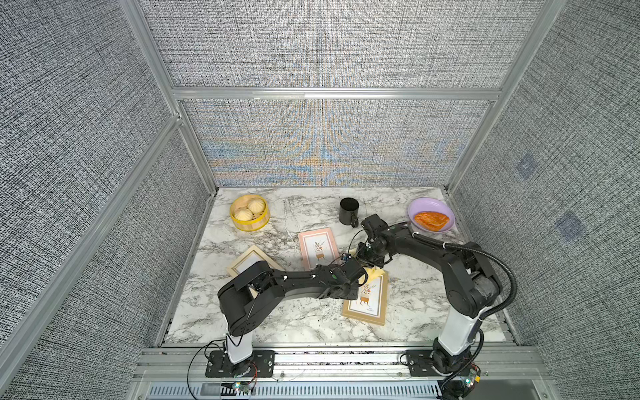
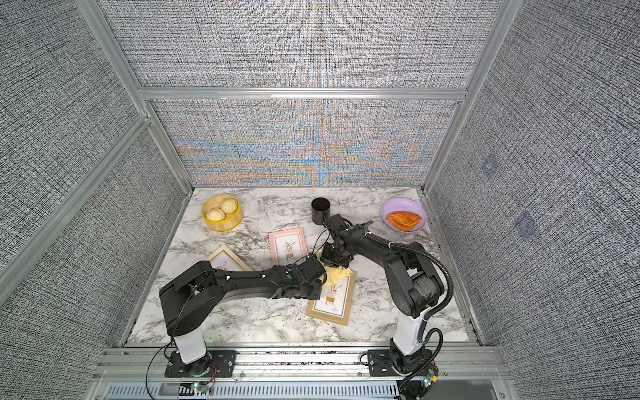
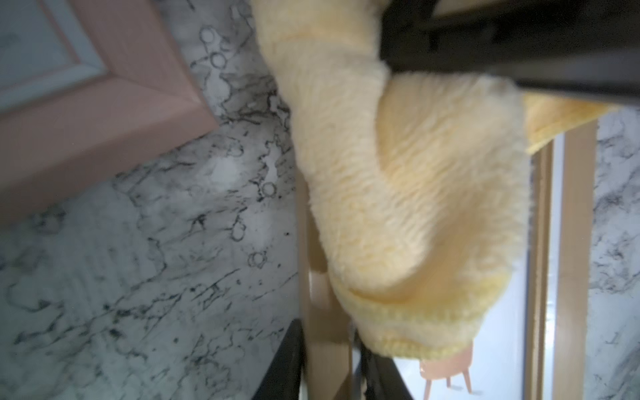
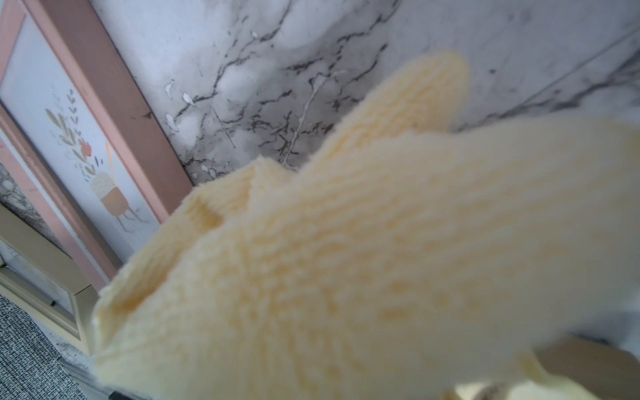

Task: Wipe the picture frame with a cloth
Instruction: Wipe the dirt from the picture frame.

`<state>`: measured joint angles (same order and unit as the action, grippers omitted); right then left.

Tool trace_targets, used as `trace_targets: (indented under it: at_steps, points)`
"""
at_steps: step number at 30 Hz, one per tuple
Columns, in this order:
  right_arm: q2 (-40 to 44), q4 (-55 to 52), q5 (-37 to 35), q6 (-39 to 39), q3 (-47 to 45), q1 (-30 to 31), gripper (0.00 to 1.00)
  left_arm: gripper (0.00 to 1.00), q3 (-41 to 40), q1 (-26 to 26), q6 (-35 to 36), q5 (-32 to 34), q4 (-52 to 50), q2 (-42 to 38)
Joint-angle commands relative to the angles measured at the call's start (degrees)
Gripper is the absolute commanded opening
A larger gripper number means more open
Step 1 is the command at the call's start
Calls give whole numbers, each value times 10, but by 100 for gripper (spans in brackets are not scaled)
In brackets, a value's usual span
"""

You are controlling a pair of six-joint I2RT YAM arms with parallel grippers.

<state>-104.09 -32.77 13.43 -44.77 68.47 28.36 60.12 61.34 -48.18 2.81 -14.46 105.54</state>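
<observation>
Think of the table (image 1: pixel 277 311) as a clock, with 12 at the back wall. At 10 you had the basket (image 1: pixel 251 225) of buns (image 1: pixel 256 205), well away from the work. At 9 lay the pale frame (image 1: pixel 247 261), partly under your left arm (image 1: pixel 294 280).

Your left gripper (image 3: pixel 332 369) reached across to about 5. In the left wrist view its two dark fingers (image 3: pixel 284 360) stood on either side of the frame's (image 1: pixel 363 316) long edge. It looked pinched on that edge to hold it down. The pink frame (image 1: pixel 318 247) lay flat near the middle, beside the job but not part of it.

The cloth (image 1: pixel 375 275) was bunched on the frame's 12 o'clock end and covered only that end. The picture (image 1: pixel 365 298) below it was bare. Your right gripper (image 1: pixel 370 259) hung over the cloth, squeezed tight on a fold of it. The mug (image 1: pixel 349 210) stood at 12 and the bowl (image 1: pixel 426 204) at 2, both out of the way.

I think you were in the wipe itself, early on. To do it well, you had to press the cloth low so it lay flat, then drag it slowly toward 6, along the frame. The left pinch had to be firm, or the frame could slide with the cloth. A lumpy cloth would rub with only one bump, so a few passes seemed wise. The two grippers were close together, so a short, straight stroke looked safest.
</observation>
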Motion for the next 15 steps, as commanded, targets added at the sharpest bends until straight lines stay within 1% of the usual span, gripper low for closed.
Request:
trace_targets:
  at_steps: [1, 6, 8, 11, 15]
  points:
    - [14, -23, -6, 7, -20, -15, 0, 5, -8, -2, -10, 22, -99, 7]
    - [73, -47, -13, 35, -86, -77, 0, 4, -11, -2, -16, 26, -100, 5]
    - [89, -54, -13, 49, -97, -95, 0, 3, -12, -2, -18, 27, -101, 5]
    - [86, -61, -6, 68, -91, -96, 0, 2, -11, -2, -18, 28, -103, 5]
    - [62, -45, 4, 60, -64, -63, 0, 1, -5, -2, -19, 36, -113, 5]
